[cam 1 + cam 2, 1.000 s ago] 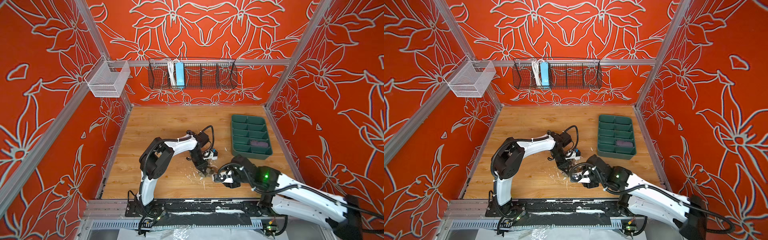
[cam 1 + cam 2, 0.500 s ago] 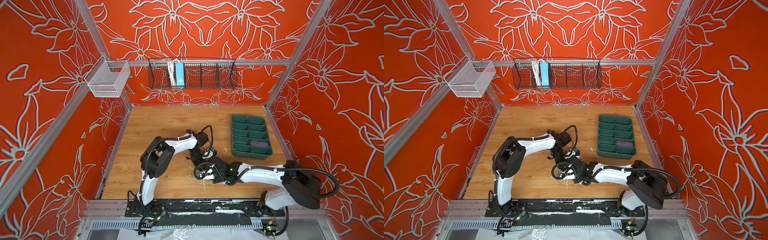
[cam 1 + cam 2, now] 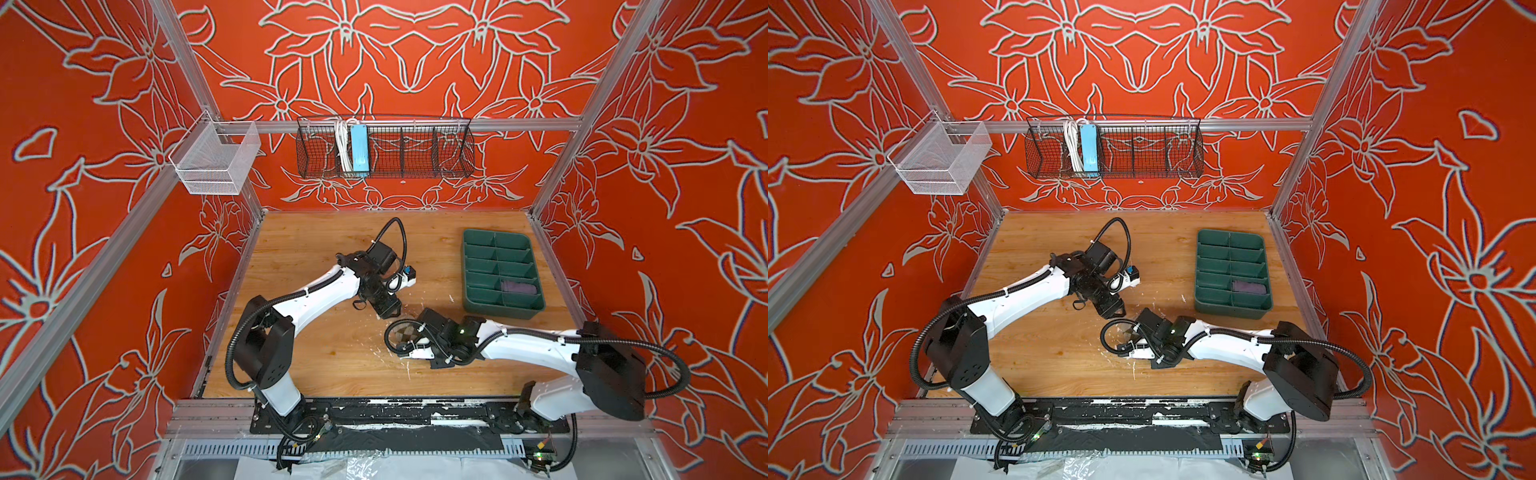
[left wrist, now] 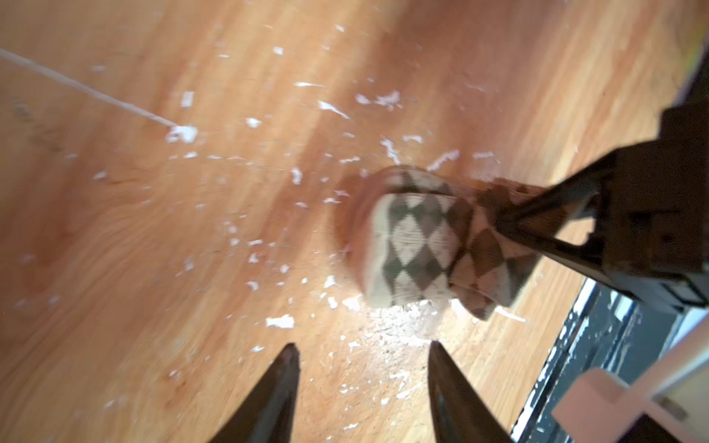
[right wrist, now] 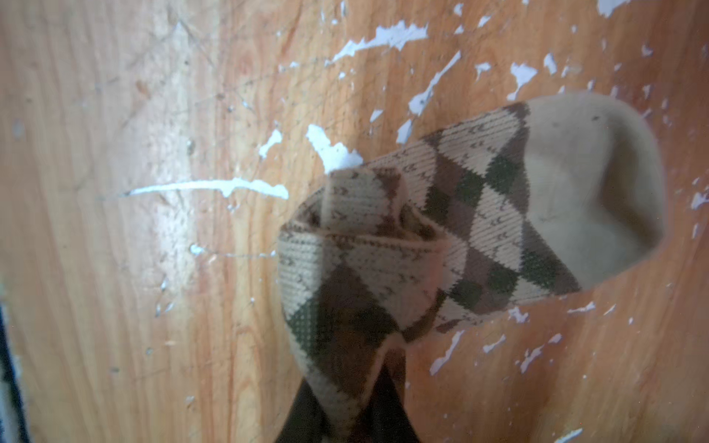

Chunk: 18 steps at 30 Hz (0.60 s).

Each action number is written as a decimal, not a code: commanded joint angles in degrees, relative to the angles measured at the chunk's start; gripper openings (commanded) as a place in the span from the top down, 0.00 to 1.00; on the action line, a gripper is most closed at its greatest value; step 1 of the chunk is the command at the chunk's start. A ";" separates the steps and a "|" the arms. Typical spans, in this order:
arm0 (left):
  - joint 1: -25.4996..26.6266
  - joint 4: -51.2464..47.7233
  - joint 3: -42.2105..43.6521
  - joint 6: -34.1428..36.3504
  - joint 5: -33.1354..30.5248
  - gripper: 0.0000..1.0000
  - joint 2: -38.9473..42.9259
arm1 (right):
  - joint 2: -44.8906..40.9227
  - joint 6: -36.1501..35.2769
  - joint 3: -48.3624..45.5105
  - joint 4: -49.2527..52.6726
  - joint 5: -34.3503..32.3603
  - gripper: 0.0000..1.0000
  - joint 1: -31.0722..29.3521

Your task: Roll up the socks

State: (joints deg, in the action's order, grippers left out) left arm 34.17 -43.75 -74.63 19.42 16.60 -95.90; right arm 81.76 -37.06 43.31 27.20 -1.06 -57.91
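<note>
- Argyle sock point(image 5: 422, 249): beige with dark diamonds, lying on the wooden table point(image 3: 332, 353) near its front middle. 1 end is wound into a loose coil, and the plain beige end trails flat on the board. The roll is judged about half done.
- Right gripper point(image 5: 345, 406): jaws pinched narrow on the coiled end of the argyle sock. This probably keeps the coil from springing open and lets the wrist turn it on toward the flat end.
- Left gripper point(image 4: 360, 347): jaws parted with nothing between them, just beside the sock and clear of it. It is judged either to be leaving the roll to the other arm or to be placed to pin the loose end.
- Purple sock point(image 3: 517, 286): 1 compact bundle in a right-column compartment toward the near end of the green tray point(image 3: 503, 309). It is judged rolled and stowed.
- The green tray stands well apart from the sock in work, on the table's right side, which leaves both arms room to work.
- White flecks point(image 4: 180, 134): scattered over the board around the sock. Whether they are chips or scuffs cannot be told.
</note>
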 commanded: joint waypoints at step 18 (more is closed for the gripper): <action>9.49 -2.31 -12.66 -11.61 -5.91 0.61 -26.14 | -2.20 3.85 -2.10 -3.63 -7.95 1.00 -4.67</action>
State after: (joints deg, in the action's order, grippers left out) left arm 43.92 -45.87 -85.95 8.93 11.94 -117.99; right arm 81.62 -32.27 42.81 25.67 -6.00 -60.20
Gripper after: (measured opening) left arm 0.390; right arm 0.157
